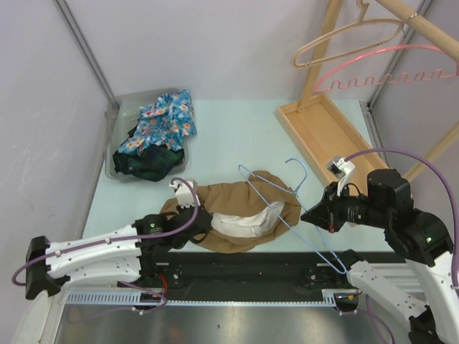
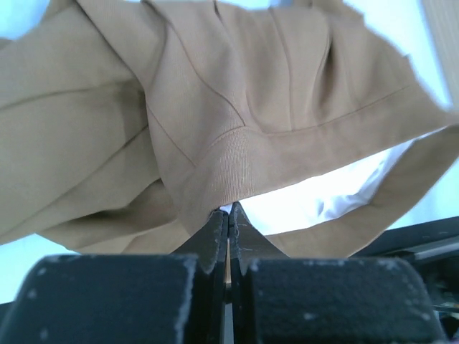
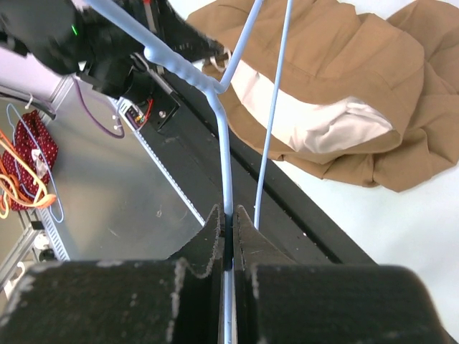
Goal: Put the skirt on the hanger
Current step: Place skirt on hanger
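Clothes bin (image 1: 112,147), wooden rack (image 1: 323,132) stand beyond skirt (image 1: 222,197) and hanger (image 3: 223,143).

Front-center on desk (image 1: 237,136): skirt (image 1: 237,218). My left end effector (image 1: 195,217) sits at its left edge, touching; my right end effector (image 1: 310,214) is just right of it. The hanger (image 3: 224,143) lies across the skirt's right part and runs front-right through my right end effector. Back left: bin (image 1: 115,154) w/ clothes (image 1: 161,129) in it. Back right: rack (image 1: 323,129), w/ spare hangers (image 1: 380,77) hung on its rail.
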{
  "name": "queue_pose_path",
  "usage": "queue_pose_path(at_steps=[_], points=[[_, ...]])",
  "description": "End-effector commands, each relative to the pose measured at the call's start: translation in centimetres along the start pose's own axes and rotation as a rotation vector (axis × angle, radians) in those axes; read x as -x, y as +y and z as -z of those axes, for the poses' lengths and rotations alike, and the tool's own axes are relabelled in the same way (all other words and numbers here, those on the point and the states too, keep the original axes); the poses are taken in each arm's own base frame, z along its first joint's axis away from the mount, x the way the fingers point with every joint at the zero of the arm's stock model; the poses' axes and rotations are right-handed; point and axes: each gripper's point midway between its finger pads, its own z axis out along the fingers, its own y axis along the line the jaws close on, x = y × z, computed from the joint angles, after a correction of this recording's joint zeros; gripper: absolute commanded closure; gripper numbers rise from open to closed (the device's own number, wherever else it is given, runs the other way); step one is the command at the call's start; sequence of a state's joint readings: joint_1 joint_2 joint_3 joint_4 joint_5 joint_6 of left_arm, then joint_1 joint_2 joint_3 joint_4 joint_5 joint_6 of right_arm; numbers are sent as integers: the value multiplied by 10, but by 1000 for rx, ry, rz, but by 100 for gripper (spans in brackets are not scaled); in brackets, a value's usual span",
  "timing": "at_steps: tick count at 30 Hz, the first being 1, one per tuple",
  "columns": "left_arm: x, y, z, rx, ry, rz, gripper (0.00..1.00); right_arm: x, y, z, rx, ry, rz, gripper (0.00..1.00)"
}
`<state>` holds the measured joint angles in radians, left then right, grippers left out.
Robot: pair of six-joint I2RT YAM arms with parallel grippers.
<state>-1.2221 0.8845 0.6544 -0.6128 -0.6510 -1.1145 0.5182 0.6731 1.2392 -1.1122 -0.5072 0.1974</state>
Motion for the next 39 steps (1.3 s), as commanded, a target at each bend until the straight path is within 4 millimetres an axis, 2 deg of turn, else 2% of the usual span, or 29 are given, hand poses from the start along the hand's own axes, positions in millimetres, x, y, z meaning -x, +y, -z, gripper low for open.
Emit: queue_pose_path(at_steps=[1,9,12,16,17,19,24,28,29,32,39], points=[[24,-7,6,-83,-16,-18,100,5,12,-1,80,-10,71,100],[50,-12,1,-171,-47,-13,100,-9,32,-1,216,72,117,100],[54,-16,1,-216,-42,-40,100,-14,29,-5,205,106,122,100],[56,-14,-1,-238,-27,-61,100,-24,25,-20,181,166,120,100],[56,-11,-2,-229,-24,-60,100,-22,18,-23,130,157,127,100],[58,-3,-5,-199,-30,-42,100,-27,24,-30,140,174,140,100],[67,17,-20,-100,-63,47,100,-38,16,-54,45,195,169,100],[74,11,-33,-118,-69,54,100,-38,14,-69,-9,172,189,100],[72,10,-35,-121,-57,46,100,-36,9,-73,-46,161,189,100],[58,5,-40,-147,8,12,100,-41,11,-83,-45,179,204,100],[34,8,-28,-233,56,9,100,-47,5,-96,-82,177,221,100]])
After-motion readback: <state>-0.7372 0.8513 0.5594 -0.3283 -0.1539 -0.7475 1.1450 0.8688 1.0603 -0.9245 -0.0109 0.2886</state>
